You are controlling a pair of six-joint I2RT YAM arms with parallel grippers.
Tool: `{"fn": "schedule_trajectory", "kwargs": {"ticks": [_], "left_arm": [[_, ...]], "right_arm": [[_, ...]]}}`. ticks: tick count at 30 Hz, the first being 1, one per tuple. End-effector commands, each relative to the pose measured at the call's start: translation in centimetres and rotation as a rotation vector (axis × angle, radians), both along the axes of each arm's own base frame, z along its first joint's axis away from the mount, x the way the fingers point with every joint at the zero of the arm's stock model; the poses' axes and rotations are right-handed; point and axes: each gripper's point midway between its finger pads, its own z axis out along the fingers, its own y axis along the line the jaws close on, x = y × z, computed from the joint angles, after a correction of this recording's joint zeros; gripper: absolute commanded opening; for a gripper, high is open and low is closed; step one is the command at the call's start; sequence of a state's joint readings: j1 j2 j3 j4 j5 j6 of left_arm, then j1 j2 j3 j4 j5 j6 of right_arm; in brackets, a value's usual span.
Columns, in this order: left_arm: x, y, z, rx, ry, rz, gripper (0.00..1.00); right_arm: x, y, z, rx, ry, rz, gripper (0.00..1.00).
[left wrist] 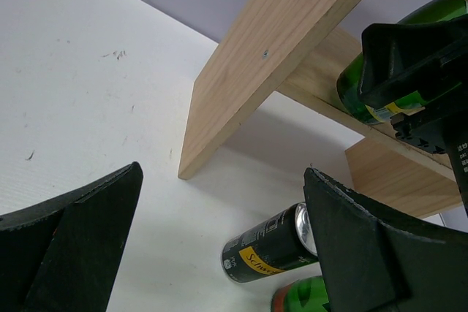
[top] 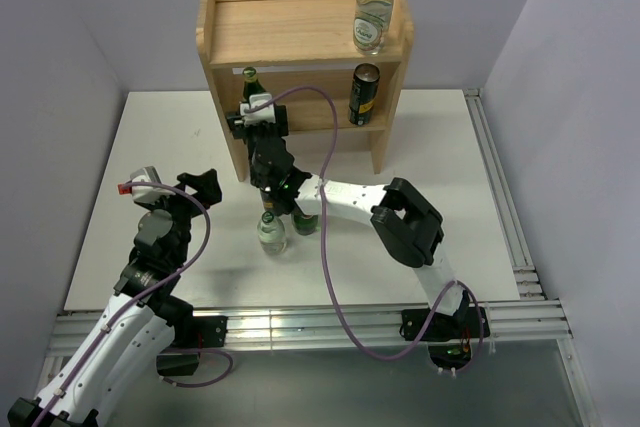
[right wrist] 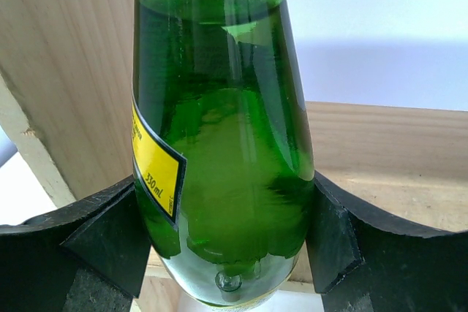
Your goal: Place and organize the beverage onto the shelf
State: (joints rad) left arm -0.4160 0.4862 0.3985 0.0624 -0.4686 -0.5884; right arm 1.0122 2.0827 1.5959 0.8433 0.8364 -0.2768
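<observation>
- Left gripper: fingers spread wide, holding nothing, over white table, left of light-wood two-tier shelf.
- Right gripper: clamped on dark green glass bottle with yellow label, at left end of lower board.
- Green-capped clear glass bottle: upright on table, in front of shelf.
- Shelf right end: second clear bottle on top board, dark can with yellow marks on lower board beneath.
</observation>
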Motion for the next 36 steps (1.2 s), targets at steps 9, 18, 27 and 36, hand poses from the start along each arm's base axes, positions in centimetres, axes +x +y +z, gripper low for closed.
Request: {"fn": "schedule_trajectory", "kwargs": {"ticks": [9, 18, 27, 36], "left_arm": [[-0.1, 0.1, 0.8, -0.007, -0.027, 0.007, 0.99], [-0.1, 0.2, 0.8, -0.006, -0.026, 0.012, 0.99], [-0.1, 0.3, 0.8, -0.005, -0.027, 0.016, 0.99], [-0.1, 0.4, 0.8, -0.004, -0.028, 0.019, 0.99]], "right_arm": [[0.3, 0.0, 4.4, 0.170, -0.095, 0.004, 0.00], [2.0, 0.4, 4.5, 0.172, -0.083, 0.007, 0.00], [2.8, 0.8, 4.9, 0.160, -0.083, 0.009, 0.00], [3.7, 1.8, 4.7, 0.147, -0.084, 0.008, 0.00]]}}
